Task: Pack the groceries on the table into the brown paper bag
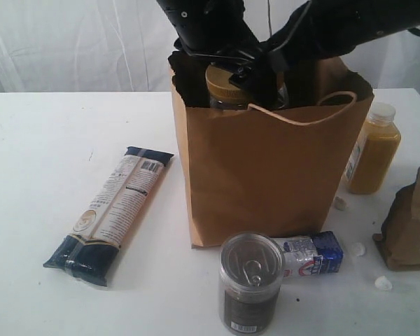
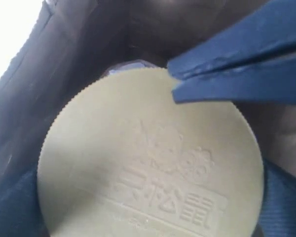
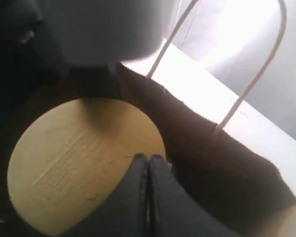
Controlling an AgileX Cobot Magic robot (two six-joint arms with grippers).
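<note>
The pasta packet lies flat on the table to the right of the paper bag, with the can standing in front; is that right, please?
Not quite: the exterior view shows the pasta packet lying flat on the table to the left of the paper bag, not the right. The can does stand in front.
</note>
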